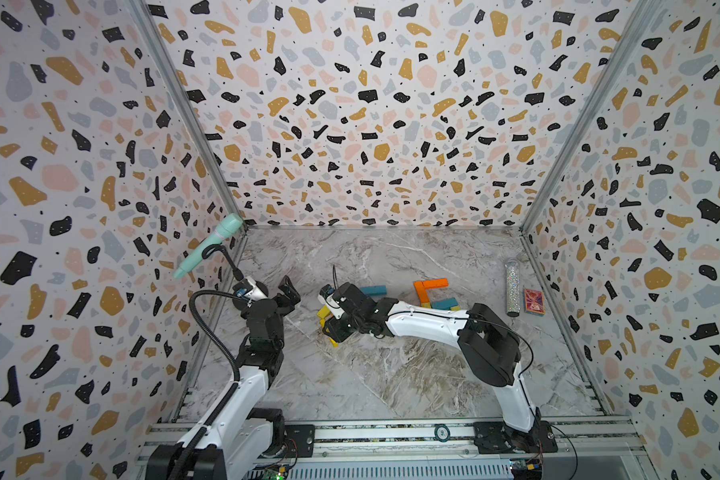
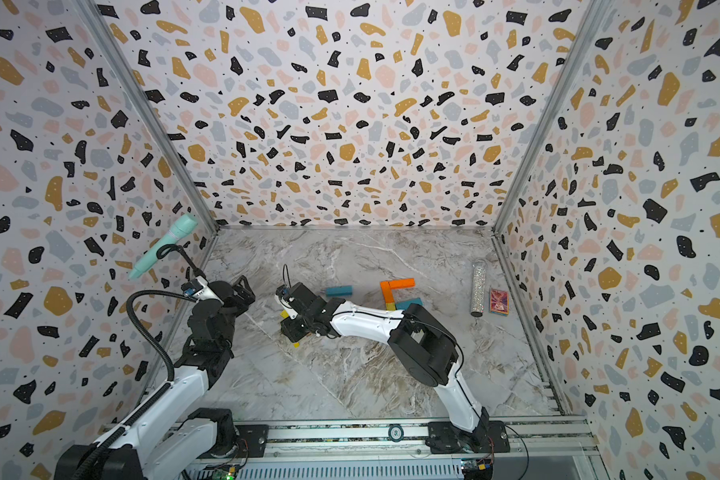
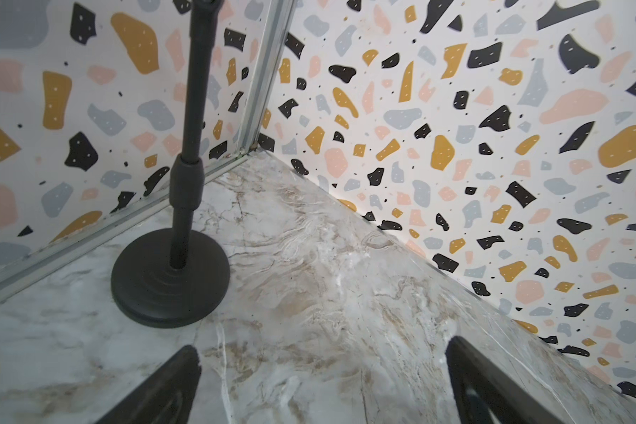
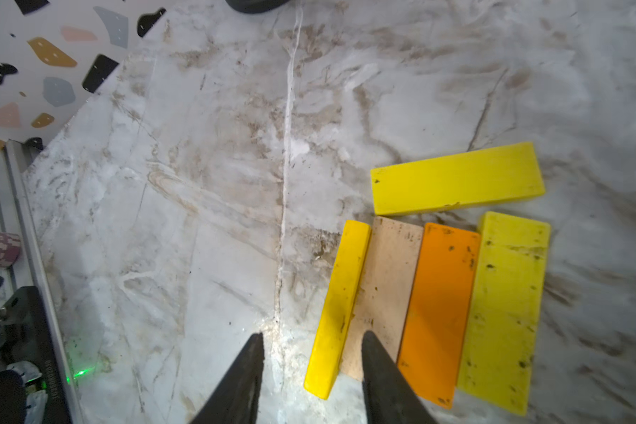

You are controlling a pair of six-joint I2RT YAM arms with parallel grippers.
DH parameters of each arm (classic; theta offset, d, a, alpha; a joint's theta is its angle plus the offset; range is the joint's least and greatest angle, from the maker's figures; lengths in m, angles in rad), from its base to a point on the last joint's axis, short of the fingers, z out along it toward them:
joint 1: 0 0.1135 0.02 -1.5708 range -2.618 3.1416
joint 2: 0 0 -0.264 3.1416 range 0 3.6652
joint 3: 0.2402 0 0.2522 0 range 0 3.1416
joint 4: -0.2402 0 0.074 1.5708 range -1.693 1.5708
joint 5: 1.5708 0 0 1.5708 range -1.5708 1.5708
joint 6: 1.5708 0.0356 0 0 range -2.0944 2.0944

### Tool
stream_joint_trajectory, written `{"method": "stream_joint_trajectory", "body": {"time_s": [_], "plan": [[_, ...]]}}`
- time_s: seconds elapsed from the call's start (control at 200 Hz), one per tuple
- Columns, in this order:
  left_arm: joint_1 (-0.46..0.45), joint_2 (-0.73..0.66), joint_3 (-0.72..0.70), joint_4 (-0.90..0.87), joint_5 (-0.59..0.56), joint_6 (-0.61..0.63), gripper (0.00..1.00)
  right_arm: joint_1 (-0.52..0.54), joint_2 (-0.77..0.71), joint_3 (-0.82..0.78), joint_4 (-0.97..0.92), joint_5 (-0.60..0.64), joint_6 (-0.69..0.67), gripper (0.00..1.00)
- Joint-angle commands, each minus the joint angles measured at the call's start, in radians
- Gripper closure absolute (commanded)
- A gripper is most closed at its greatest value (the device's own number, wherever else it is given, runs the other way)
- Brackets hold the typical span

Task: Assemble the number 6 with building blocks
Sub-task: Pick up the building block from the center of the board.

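Five scuffed blocks; red box, print unreadable.

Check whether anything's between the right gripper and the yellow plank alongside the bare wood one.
Nothing between them: the open right gripper hangs over the yellow plank. But the pale wood plank lies flush against it, under one of the fingers, and may block that side.

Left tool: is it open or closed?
Open. The left tool has fingers wide apart in its wrist view, only bare table between them.
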Motion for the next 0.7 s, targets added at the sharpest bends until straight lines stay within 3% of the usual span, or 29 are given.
{"method": "stream_joint_trajectory", "body": {"time_s": [0.0,0.31,0.696], "plan": [[0.014,0.014,-0.002,0.045,0.059,-0.034,0.0,0.018,0.026,0.066,-0.102,0.088,0.015,0.55],[0.031,-0.039,-0.025,0.034,0.031,-0.044,0.0,0.06,0.123,0.19,-0.21,0.149,0.01,0.56],[0.036,-0.071,-0.037,0.041,0.036,-0.045,0.01,0.065,0.243,0.355,-0.357,0.204,-0.004,0.66]]}}
